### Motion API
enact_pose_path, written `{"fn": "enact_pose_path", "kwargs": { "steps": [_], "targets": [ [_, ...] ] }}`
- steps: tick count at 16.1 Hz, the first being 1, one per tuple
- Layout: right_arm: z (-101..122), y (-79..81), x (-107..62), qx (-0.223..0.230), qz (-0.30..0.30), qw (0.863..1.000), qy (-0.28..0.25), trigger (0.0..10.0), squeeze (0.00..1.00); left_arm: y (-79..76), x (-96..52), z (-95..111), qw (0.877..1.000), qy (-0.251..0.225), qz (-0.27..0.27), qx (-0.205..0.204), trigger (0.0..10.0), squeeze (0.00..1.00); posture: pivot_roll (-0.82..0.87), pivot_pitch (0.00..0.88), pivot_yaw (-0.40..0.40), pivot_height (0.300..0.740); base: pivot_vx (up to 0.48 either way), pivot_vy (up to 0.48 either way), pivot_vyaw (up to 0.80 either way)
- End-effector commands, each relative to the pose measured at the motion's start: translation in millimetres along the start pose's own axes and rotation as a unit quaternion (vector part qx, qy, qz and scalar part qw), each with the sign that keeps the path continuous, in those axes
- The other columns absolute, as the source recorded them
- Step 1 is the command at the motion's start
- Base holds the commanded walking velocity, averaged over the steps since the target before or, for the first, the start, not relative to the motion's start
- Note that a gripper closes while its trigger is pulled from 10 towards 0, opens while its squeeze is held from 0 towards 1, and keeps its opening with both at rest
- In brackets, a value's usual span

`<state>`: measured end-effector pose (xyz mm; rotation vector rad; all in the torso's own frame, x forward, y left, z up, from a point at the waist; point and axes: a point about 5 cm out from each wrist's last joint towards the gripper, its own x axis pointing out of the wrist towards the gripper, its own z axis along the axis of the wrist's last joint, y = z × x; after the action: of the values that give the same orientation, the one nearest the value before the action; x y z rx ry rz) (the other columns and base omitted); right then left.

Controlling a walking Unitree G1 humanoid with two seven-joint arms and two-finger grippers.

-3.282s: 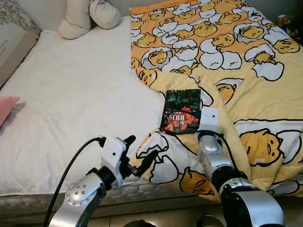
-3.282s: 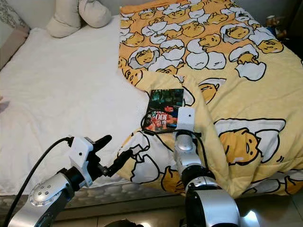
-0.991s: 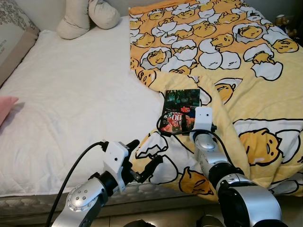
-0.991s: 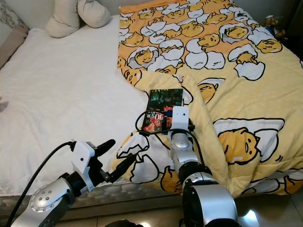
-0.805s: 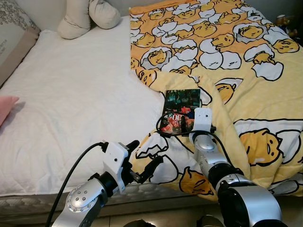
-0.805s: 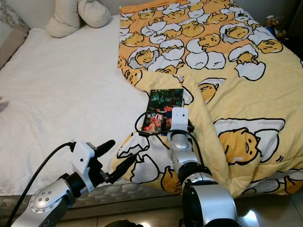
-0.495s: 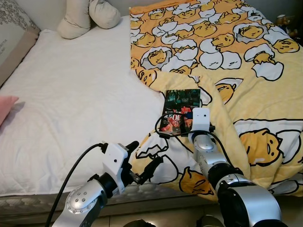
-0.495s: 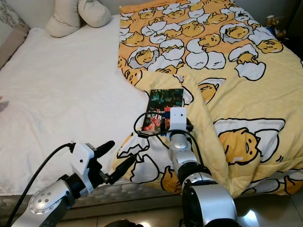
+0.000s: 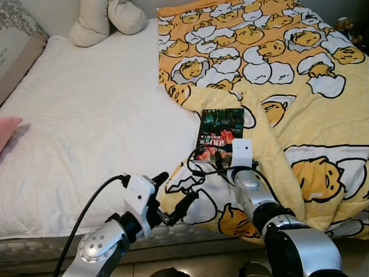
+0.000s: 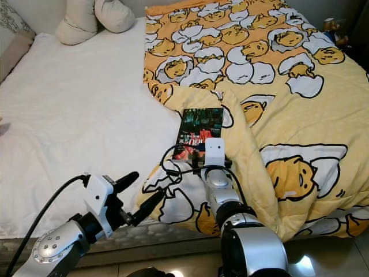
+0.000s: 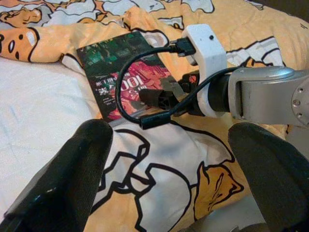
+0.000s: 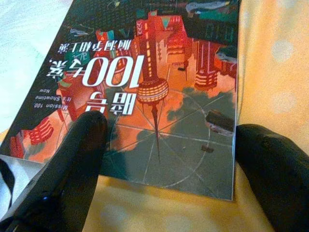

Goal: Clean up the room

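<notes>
A book (image 9: 221, 128) with a dark green and red cover lies flat where the yellow duvet (image 9: 300, 86) meets the white sheet (image 9: 92, 115). My right gripper (image 12: 168, 126) is open just above the book's near edge, one finger (image 12: 72, 159) toward each near corner; it is not gripping the book. The left wrist view shows this gripper (image 11: 164, 99) over the cover, with its black cable looping across the book (image 11: 120, 72). My left gripper (image 9: 177, 186) is open and empty, raised over the bed's front edge, left of the book.
Two beige pillows (image 9: 106, 20) lie at the head of the bed, a patterned cushion (image 9: 14, 46) far left, a pink item (image 9: 7, 130) at the left edge. The mattress's front edge (image 9: 34, 245) runs below my arms. Small objects (image 9: 346, 26) stand far right.
My right gripper has drifted a little left and back toward me, from over the book's right side to its near edge. The book and my left arm have hardly moved.
</notes>
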<state>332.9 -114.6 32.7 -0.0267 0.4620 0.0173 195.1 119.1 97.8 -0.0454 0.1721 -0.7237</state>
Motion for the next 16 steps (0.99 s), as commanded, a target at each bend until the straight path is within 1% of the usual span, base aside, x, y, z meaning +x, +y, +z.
{"fn": "enact_pose_path", "kwargs": {
  "steps": [1,4,5,6,7,8,10,12,13,16],
  "targets": [
    [-11,6.2,-2.2,0.007,0.013,1.000,0.027,10.0,0.00,1.5,-4.3,0,1.000,0.009,0.005,0.006,10.0,0.00,0.08,0.118,0.207,0.740,0.000,0.000,0.00],
    [-17,6.5,-3.2,0.016,0.018,0.999,0.040,10.0,0.00,1.6,-5.2,0,1.000,0.011,0.005,0.006,10.0,0.00,0.08,0.118,0.207,0.740,0.000,0.000,0.00],
    [-19,6.7,-3.7,0.037,0.022,0.998,0.050,10.0,0.00,1.6,-5.4,0,1.000,0.011,0.005,0.006,10.0,0.00,0.08,0.125,0.210,0.740,0.000,0.000,0.00],
    [-24,7.4,-4.6,0.073,0.030,0.995,0.066,10.0,0.00,1.9,-5.8,0,1.000,0.012,0.006,0.007,10.0,0.00,0.08,0.125,0.210,0.740,0.000,0.000,0.00],
    [-25,7.7,-4.9,0.084,0.033,0.994,0.068,10.0,0.00,2.1,-6.0,0,1.000,0.013,0.006,0.007,10.0,0.00,0.08,0.125,0.210,0.740,0.000,0.000,0.00],
    [-24,8.2,-4.7,0.093,0.039,0.993,0.063,0.0,0.00,2.1,-5.6,0,1.000,0.013,0.006,0.007,10.0,0.00,0.08,0.129,0.211,0.740,0.000,0.000,0.00],
    [-20,10.9,-4.1,0.105,0.050,0.992,0.052,0.0,0.00,1.9,-4.9,1,1.000,0.013,0.006,0.007,10.0,0.00,0.08,0.129,0.211,0.740,0.000,0.000,0.00],
    [-19,15.3,-4.3,0.161,0.063,0.983,0.055,0.0,0.00,1.7,-4.3,0,1.000,0.013,0.005,0.006,10.0,0.00,0.08,0.129,0.211,0.740,0.000,0.000,0.00],
    [-19,15.4,-4.2,0.171,0.064,0.982,0.055,0.0,0.00,1.9,-4.1,1,1.000,0.013,0.005,0.006,10.0,0.00,0.08,0.129,0.212,0.740,0.000,0.000,0.00],
    [-16,14.0,-3.7,0.173,0.064,0.982,0.048,0.0,0.00,2.0,-3.8,1,1.000,0.013,0.004,0.006,10.0,0.00,0.07,0.130,0.214,0.740,0.000,0.000,0.00]
  ]
}}
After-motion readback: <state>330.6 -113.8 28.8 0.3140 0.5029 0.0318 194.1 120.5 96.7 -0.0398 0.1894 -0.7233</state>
